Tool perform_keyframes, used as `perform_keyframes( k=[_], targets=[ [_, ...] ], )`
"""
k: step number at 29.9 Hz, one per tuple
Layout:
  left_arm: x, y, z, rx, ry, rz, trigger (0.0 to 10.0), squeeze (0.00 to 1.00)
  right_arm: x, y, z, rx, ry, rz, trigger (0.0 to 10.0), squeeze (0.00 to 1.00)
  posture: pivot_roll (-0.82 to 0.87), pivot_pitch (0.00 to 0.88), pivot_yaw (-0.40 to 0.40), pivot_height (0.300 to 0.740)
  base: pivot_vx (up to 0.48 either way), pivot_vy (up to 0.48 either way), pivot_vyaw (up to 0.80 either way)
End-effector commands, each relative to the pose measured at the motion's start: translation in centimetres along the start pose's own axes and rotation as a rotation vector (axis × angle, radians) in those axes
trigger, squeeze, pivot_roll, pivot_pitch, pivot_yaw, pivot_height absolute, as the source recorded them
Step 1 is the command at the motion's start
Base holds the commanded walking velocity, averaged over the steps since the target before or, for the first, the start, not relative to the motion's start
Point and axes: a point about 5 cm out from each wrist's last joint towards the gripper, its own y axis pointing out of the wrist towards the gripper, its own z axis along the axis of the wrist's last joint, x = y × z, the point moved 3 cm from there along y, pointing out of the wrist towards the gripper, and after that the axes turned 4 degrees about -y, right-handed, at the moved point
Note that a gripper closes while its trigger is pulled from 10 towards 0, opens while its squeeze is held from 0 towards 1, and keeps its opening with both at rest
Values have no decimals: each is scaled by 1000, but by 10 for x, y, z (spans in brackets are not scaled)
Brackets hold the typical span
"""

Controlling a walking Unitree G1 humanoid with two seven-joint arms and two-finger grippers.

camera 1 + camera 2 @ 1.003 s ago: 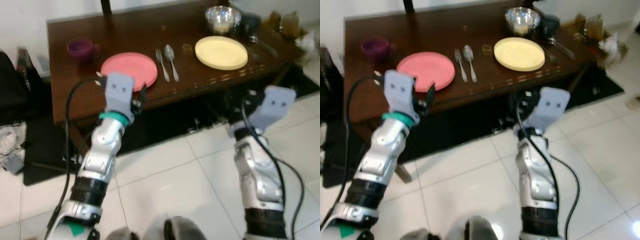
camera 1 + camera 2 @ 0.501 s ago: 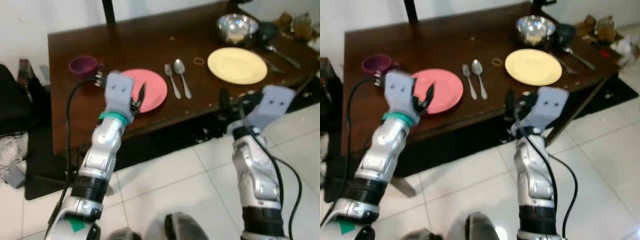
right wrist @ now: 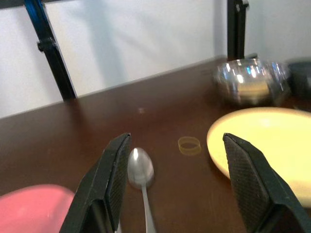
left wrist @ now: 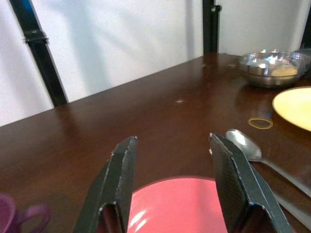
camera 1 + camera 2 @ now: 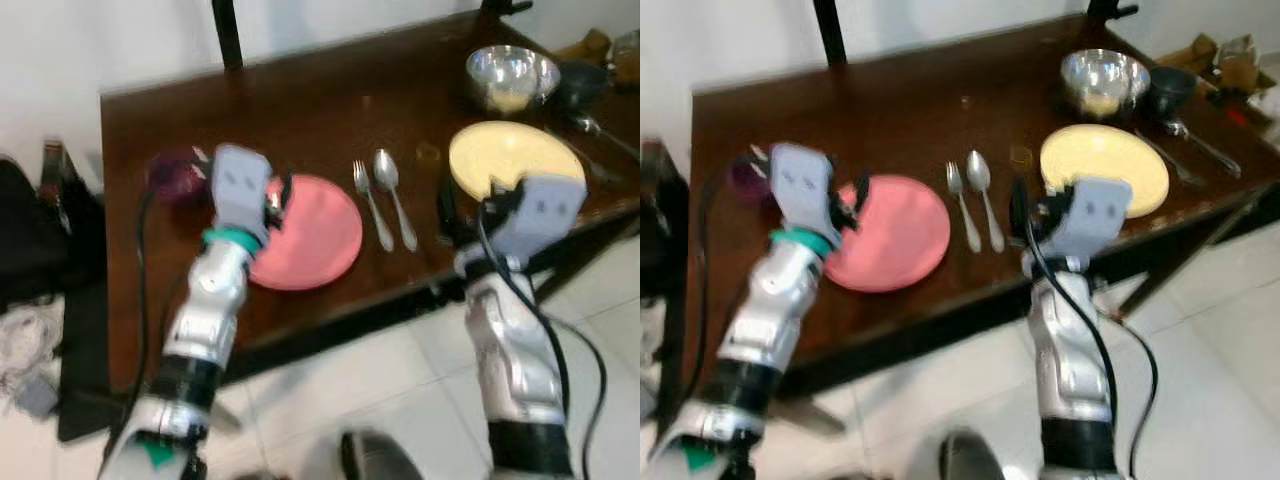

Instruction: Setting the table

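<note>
Dark brown wood of the table (image 5: 300,110) is seen from the head views, bearing a pink plate (image 5: 312,232), a fork (image 5: 372,204) and a spoon (image 5: 394,196) side by side, and a yellow plate (image 5: 510,158) by a steel bowl (image 5: 510,76); a purple cup (image 5: 172,176) is partly hidden behind the left arm. From the left wrist, the left gripper (image 4: 172,187) is seen spread wide and empty over the pink plate. From the right wrist, the right gripper (image 3: 181,182) is likewise wide and empty, the spoon lying just ahead, its long axis running along the fingers. The right arm is judged nearer the cutlery.
</note>
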Motion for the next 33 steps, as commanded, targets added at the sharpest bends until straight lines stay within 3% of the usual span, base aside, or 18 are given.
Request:
perform_keyframes(
  k=[1,9,15,24,31,32,33],
  targets=[
    [-7,-7,-8,-39,-1,3,10000,0,-5,-3,-4,-12,3,11,10000,0,-156,0,66,740,0,0,0],
    [-12,-11,-15,-75,-9,2,10000,0,-5,-3,-5,-16,4,12,10000,0,-150,0,66,740,0,0,0],
    [-19,-16,-41,-211,-114,-54,10000,0,-11,-3,-7,-27,13,34,10000,0,-144,0,60,740,0,0,0],
    [-19,-20,-56,-282,-112,-67,10000,0,-13,-4,-7,-30,19,53,10000,0,-148,0,61,740,0,0,0],
    [-41,-26,-59,-323,-207,53,10000,0,-13,-5,-5,-27,19,60,10000,0,-146,0,64,740,0,0,0],
    [-45,-29,-61,-345,-240,66,10000,1000,-13,-5,-5,-26,19,62,10000,0,-145,0,67,740,0,0,0],
    [-45,-29,-61,-345,-240,66,10000,1000,-13,-5,-5,-26,19,62,10000,0,-145,0,67,740,0,0,0]
  ],
)
